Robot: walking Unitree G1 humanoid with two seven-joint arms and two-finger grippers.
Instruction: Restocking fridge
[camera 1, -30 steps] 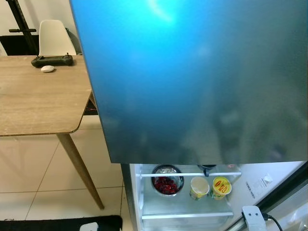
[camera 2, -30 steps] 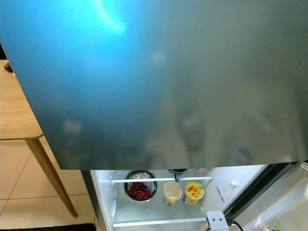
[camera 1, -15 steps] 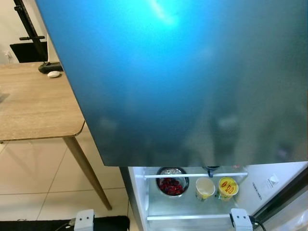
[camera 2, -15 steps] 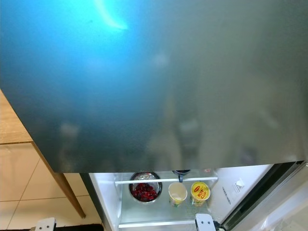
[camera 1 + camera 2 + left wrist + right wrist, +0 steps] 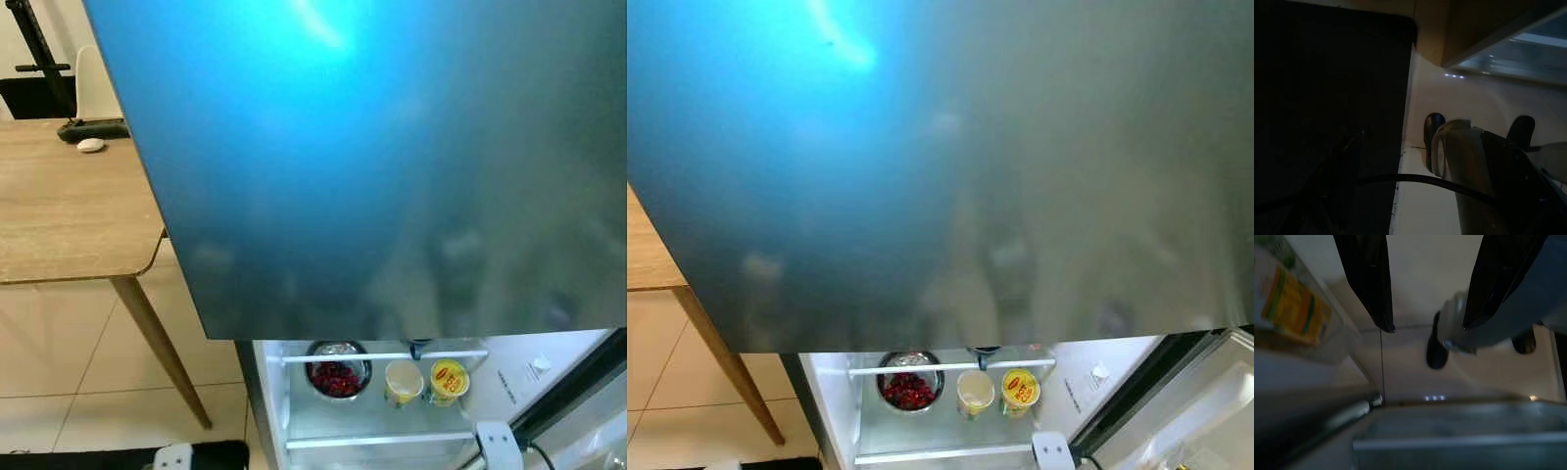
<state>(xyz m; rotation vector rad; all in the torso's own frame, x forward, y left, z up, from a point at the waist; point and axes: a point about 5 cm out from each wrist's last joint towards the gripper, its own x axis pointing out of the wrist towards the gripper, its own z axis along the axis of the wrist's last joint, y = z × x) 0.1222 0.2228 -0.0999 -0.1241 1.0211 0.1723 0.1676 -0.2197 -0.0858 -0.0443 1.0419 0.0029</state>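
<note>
1. Tiled kitchen floor [image 5: 59,372] is running under everything; a wooden table [image 5: 69,211] is standing off to the robot's left, carrying a dark controller [image 5: 93,129] and a small white puck [image 5: 90,145].
2. The blue-grey upper fridge door [image 5: 392,166] is blocking most of the head views; the lower fridge compartment [image 5: 382,431] is sitting open beneath its bottom edge.
3. Lit shelf is holding, left to right: a steel bowl of red berries [image 5: 337,370], a pale paper cup [image 5: 403,381], a yellow noodle cup [image 5: 448,380]. All upright, near each other behind the white shelf rail [image 5: 382,356].
4. Right gripper [image 5: 1425,325] is hanging low by the open compartment, fingers spread apart, nothing between them. A yellow carton [image 5: 1295,308] is sitting in a clear door bin beside it.
5. Left gripper: wrist view dim, but fingers are spread apart, nothing held.
6. Key relation, my read: the shelf items are lying ahead and below, slightly right of centre, so the right arm is nearer. No item in hand to stock.
</note>
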